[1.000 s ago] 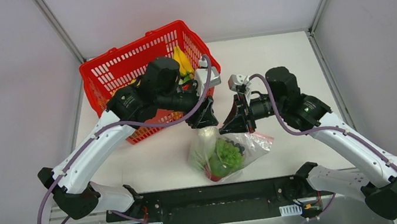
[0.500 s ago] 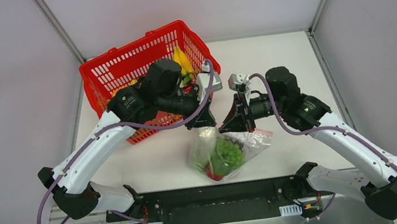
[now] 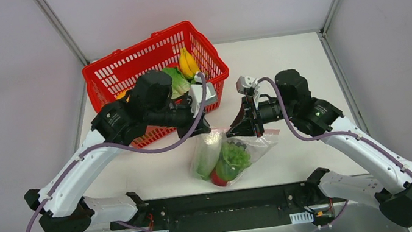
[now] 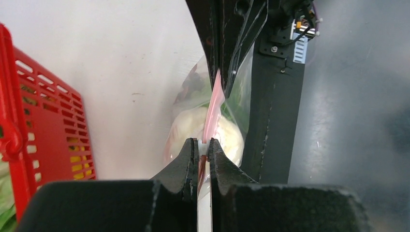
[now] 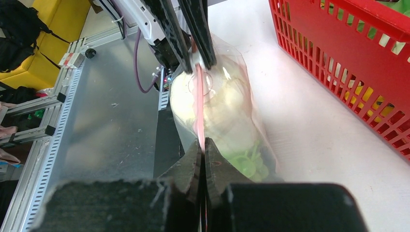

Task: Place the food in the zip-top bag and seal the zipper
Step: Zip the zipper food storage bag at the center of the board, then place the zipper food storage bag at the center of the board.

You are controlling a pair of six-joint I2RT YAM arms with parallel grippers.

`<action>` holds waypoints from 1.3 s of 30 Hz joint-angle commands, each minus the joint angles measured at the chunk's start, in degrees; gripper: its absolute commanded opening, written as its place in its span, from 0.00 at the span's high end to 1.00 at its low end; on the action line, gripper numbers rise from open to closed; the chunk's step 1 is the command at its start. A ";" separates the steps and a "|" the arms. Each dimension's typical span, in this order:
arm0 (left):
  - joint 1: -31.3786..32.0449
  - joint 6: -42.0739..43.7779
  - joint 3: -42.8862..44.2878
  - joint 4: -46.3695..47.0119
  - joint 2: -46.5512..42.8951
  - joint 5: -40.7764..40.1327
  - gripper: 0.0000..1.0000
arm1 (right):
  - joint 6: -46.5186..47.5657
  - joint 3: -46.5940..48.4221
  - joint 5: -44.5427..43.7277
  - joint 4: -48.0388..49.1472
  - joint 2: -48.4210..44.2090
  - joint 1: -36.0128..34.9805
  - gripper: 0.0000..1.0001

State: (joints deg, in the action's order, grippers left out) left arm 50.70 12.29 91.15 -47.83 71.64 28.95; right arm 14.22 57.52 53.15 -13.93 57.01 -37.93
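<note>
Zipper (image 4: 211,108) pinched at one end between closed jaws of left gripper (image 4: 203,151); clamped partway along in closed jaws of right gripper (image 5: 203,145), strip stretched straight between them. Zip-top bag (image 3: 222,156) sagged below both jaws, cabbage (image 3: 205,158) and grapes (image 3: 235,153) inside. Red basket (image 3: 122,67) stood behind left gripper.

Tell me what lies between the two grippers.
The pink zipper of the bag spans the gap, pinched at one end by the left gripper and partway along by the right gripper; both wrist views show it.

No legible text or labels (in any view)
</note>
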 commanded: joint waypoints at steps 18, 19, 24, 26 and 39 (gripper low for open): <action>-1.93 -2.08 -10.05 1.13 -12.99 -13.66 0.75 | -0.07 1.48 -1.16 1.89 -2.72 0.13 1.00; -1.97 -2.79 -10.19 1.84 -13.09 -13.21 0.60 | -0.46 1.42 -1.26 2.35 -2.93 0.14 1.00; -1.92 -7.21 -10.43 4.56 -13.78 -15.89 0.17 | -0.71 1.12 -5.78 2.89 -5.89 0.22 1.00; -1.98 -9.40 -11.74 6.97 -15.75 -18.20 0.12 | -1.57 1.97 -11.85 1.89 -7.72 0.18 1.00; -1.97 -19.73 -22.96 20.28 -26.90 -24.72 0.01 | 2.84 8.24 -70.93 0.85 -9.00 0.75 1.00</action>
State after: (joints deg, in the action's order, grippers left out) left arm 49.01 -3.68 69.69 -33.04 44.66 7.22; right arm 13.89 61.63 4.14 -19.99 43.42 -37.91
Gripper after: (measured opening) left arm 0.990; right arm 0.011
